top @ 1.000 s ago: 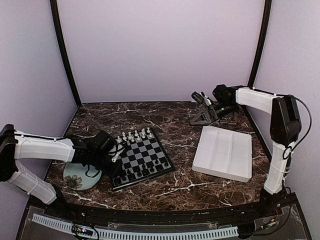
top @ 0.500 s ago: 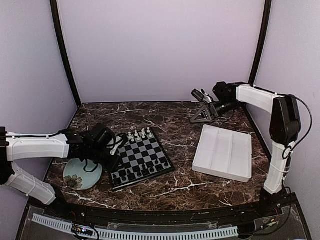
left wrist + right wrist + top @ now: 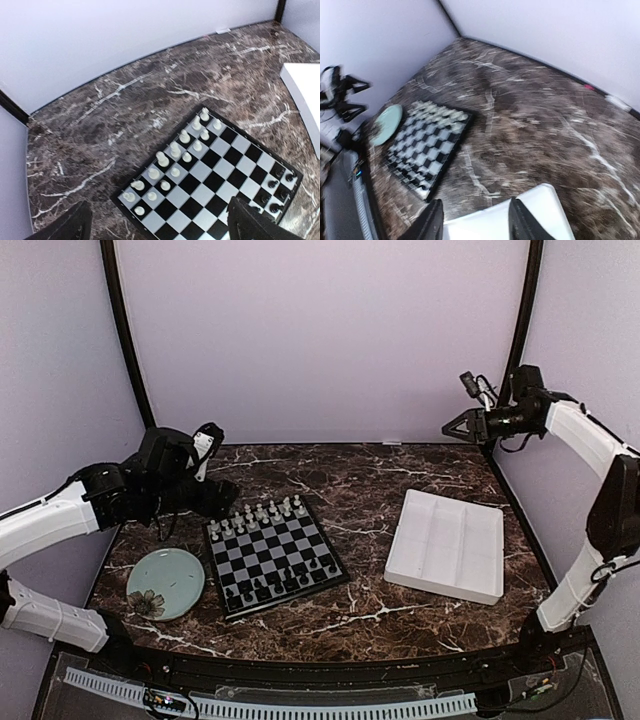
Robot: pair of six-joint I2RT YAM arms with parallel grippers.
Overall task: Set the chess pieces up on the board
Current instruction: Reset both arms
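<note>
Left arm [image 3: 60, 515] aloft, fingers [image 3: 247, 220] spread, right arm [image 3: 580, 435] high

Dark marble table [image 3: 360, 480]: board [image 3: 275, 550] (black-bordered) between round pale-green plate [image 3: 165, 583], just left, and white compartment tray [image 3: 447, 545].

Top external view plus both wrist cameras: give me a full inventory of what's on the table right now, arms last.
board: one, black and light-grey checkered, left of centre on the table
white chess pieces: sixteen, two rows on the board's far side
black chess pieces: two rows on the board's near side, too small to count
plate: one, pale green with a flower, left of the board
tray: one, white, with compartments, right of the board
table: one, dark marble pattern
left gripper: open, holding nothing, above the board's far-left corner
right gripper: open, holding nothing, high at the far right
</note>
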